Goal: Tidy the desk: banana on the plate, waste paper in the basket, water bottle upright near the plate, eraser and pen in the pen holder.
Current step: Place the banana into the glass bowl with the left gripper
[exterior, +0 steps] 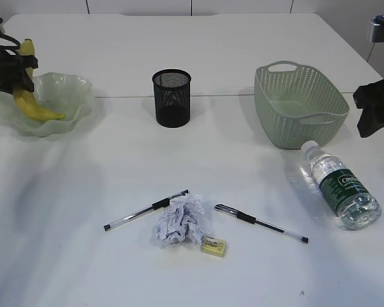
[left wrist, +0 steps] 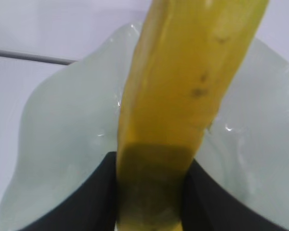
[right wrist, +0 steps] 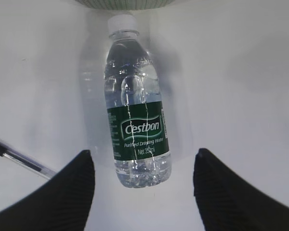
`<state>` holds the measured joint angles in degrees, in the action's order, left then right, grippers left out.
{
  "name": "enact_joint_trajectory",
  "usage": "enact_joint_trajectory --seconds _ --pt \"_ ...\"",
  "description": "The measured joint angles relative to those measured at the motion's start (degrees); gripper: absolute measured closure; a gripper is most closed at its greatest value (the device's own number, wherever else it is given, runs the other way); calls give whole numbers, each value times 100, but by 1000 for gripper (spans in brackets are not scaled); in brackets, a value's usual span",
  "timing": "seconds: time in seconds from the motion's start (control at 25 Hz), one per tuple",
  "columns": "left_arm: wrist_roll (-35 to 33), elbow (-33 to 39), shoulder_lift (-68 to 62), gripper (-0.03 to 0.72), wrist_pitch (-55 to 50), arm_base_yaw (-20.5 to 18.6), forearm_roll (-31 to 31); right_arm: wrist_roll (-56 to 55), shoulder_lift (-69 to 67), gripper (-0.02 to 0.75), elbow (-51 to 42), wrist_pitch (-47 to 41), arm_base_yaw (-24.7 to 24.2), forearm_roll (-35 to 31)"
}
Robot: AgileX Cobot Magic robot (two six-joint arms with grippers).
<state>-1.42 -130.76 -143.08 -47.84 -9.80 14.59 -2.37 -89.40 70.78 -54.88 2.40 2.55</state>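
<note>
Left gripper (left wrist: 151, 192) clamped on the banana (exterior: 31, 102), fruit's lower end resting in the ruffled pale green plate (exterior: 70, 96) at the desk's (exterior: 83, 268) left edge. Right gripper (right wrist: 142, 190) spread wide, empty, above the Cestbon water bottle (right wrist: 135, 110) lying on its side beside the sage-green basket (exterior: 297, 105). Mesh pen holder (exterior: 172, 98) mid-desk; crumpled waste paper (exterior: 179, 220), yellow eraser (exterior: 214, 245) and two pens (exterior: 261, 223) in front.

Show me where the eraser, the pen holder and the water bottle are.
eraser (exterior: 214, 245), exterior view, top face.
pen holder (exterior: 172, 102), exterior view, mesh side wall.
water bottle (right wrist: 138, 132), right wrist view, green label.
</note>
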Motion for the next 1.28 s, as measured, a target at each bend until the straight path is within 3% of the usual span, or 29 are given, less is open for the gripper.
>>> enact_joint_trajectory --seconds 0.84,1.08,1.28 --pt "0 0 0 379 -131 0 71 0 0 255 0 -311 0 -191" --pt "0 0 0 333 -131 0 102 71 0 255 0 -311 0 -538" --pt "0 0 0 331 -131 0 147 639 0 255 0 -324 0 -1217"
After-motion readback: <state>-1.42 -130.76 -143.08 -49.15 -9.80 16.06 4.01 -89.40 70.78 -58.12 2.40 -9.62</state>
